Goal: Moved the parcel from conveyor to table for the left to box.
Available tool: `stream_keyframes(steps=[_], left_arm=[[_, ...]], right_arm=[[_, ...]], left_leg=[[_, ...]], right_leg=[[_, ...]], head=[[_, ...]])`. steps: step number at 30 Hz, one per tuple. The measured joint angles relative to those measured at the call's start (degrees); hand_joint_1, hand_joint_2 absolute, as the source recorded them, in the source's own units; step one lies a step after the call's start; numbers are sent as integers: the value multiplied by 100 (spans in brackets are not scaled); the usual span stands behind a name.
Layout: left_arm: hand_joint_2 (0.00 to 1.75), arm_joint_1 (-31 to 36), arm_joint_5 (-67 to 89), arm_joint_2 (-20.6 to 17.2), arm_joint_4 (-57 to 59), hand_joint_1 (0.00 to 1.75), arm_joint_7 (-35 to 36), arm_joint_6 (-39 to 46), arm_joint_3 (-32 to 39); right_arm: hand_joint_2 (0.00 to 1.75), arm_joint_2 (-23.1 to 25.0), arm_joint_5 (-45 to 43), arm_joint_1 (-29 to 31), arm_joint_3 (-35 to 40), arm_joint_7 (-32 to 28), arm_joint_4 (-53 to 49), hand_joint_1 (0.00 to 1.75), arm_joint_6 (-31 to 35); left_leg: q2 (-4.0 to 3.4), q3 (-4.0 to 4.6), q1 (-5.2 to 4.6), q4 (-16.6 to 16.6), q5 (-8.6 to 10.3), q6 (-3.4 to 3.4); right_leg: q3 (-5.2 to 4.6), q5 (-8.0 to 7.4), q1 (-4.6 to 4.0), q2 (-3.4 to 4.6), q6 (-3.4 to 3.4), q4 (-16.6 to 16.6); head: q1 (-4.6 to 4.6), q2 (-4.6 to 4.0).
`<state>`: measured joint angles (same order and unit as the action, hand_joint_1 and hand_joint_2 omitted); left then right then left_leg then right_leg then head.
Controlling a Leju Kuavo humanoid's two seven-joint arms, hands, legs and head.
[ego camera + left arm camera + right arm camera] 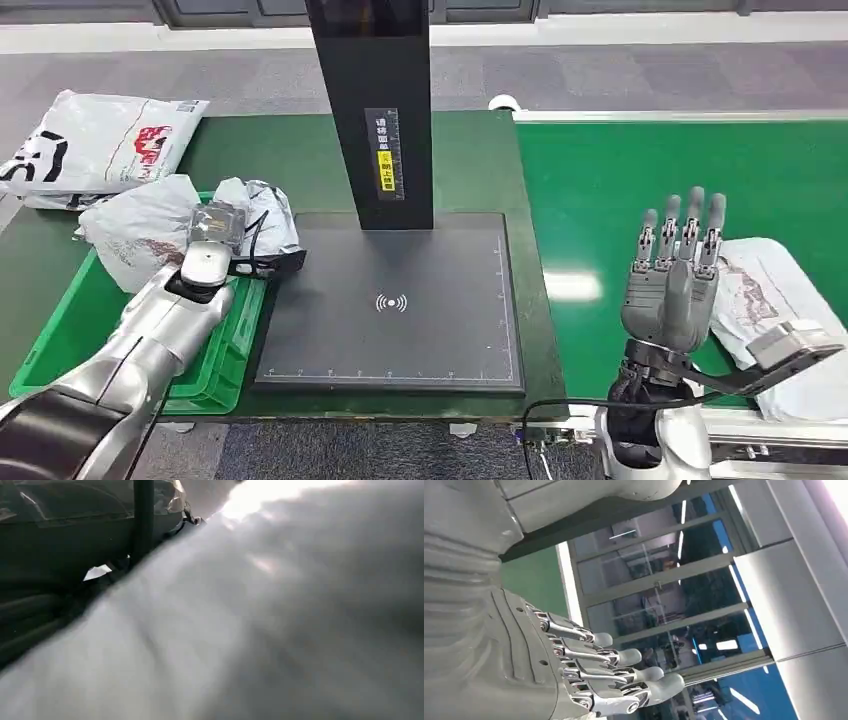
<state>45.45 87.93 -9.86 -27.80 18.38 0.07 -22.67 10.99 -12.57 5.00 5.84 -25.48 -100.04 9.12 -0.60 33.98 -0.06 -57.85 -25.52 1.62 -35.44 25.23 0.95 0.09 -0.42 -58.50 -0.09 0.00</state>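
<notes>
Green conveyor belting is running along the robot's right, beside a dark scanning plate. Fingers of the right hand are standing straight, apart and empty; it should lower flat onto the white crumpled plastic parcel just beside it, its long axis running near-to-far. The left hand is seemingly gripping a grey-white bagged parcel over the green plastic crate.
</notes>
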Motion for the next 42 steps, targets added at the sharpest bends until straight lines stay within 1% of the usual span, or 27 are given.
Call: stream_keyframes(steps=[12, 16, 18, 21, 23, 24, 26, 28, 30, 31, 32, 33, 35, 37, 38, 42], left_arm=[[175, -90, 0, -24, 44, 175, -75, -125, -68], [175, -350, 0, -125, -193, 175, 545, -107, -68], [175, -465, 0, -230, -351, 175, 1009, 15, -68], [175, -574, 0, -361, -547, 175, 1548, 488, -68], [175, -594, 0, -481, -681, 175, 1855, 1143, -66], [175, -594, 0, -533, -766, 175, 1945, 1609, -44], [175, -586, 0, -597, -951, 175, 1987, 2316, 55], [175, -577, 0, -658, -1117, 175, 1996, 2568, 155], [175, -583, 0, -699, -1236, 175, 1998, 2586, 225], [175, -586, 0, -713, -1287, 75, 2002, 2588, 247], [175, -589, 0, -723, -1322, 14, 2009, 2594, 251], [175, -595, 0, -737, -1359, 2, 2019, 2631, 258], [175, -616, 0, -750, -1414, 0, 1973, 2673, 302], [175, -629, 0, -750, -1427, 0, 1873, 2541, 415], [0, -634, 0, -750, -1427, 0, 1799, 2432, 461], [0, -645, 0, -680, -1403, 0, 1584, 2365, 632]], right_arm=[[175, 4, 55, -7, -11, 24, 0, 0, -74], [175, 7, 107, -8, -17, 116, 0, 0, -158], [175, 7, 122, -11, -20, 136, -4, 0, -173], [175, 4, 133, -58, -26, 199, -70, 0, -153], [175, 4, 118, -112, -26, 245, -153, 0, -87], [175, 5, 109, -132, -26, 280, -199, 0, -37], [175, 4, 83, -147, -26, 326, -243, 0, 44], [175, 4, 72, -149, -26, 337, -262, 0, 72], [175, 4, 63, -149, -26, 339, -273, 0, 90], [175, 4, 63, -149, -26, 339, -273, 0, 96], [175, 4, 63, -149, -26, 341, -273, 0, 105], [175, 4, 63, -149, -26, 341, -275, 0, 109], [175, 4, 63, -146, -26, 345, -275, 0, 127], [175, 5, 63, -143, -26, 348, -275, 0, 142], [175, 4, 63, -143, -26, 354, -275, 0, 160], [175, 4, 57, -155, -26, 310, -275, 0, 190]], left_leg=[[5, -4, -3, 0, 0, -1], [6, -8, -3, 0, -1, -1], [3, -8, -2, 0, -1, 0], [-4, -6, 0, 0, -1, 1], [-5, 2, 11, -1, 2, 5], [-2, 5, 12, -1, 5, 10], [1, 8, 14, -1, 6, 10], [2, 9, 15, -1, 6, 10], [-1, 9, 16, -1, 5, 11], [0, 9, 16, -1, 5, 11], [1, 10, 16, -1, 5, 11], [2, 11, 16, -1, 5, 11], [3, 15, 16, -1, 5, 11], [3, 14, 16, -1, 5, 11], [3, 14, 16, -1, 5, 11], [4, 14, 15, -2, 5, 11]], right_leg=[[8, 0, 0, -9, 1, 0], [11, 1, 0, -9, 1, 0], [9, 1, 0, -7, 0, 0], [-1, 0, 0, 1, -2, 0], [-11, -3, -3, 2, -6, 0], [-13, -3, -4, 2, -7, 0], [-11, -2, -9, -2, -8, 0], [-11, -2, -9, -2, -8, -1], [-13, -2, -9, 0, -8, -1], [-13, -2, -10, 0, -8, 0], [-12, -2, -10, -1, -8, -1], [-13, -2, -10, -1, -8, 0], [-12, -2, -10, -2, -8, 0], [-13, -2, -10, -2, -8, 0], [-14, -2, -10, -1, -8, 0], [-16, -2, -10, -4, -8, 1]], head=[[0, 0], [0, 0], [0, 0], [-2, 0], [0, 0], [-2, 0], [-2, 0], [0, 0], [-2, 0], [0, 0], [-2, 0], [-2, 0], [0, 0], [-2, 0], [-2, 0], [-2, 0]])
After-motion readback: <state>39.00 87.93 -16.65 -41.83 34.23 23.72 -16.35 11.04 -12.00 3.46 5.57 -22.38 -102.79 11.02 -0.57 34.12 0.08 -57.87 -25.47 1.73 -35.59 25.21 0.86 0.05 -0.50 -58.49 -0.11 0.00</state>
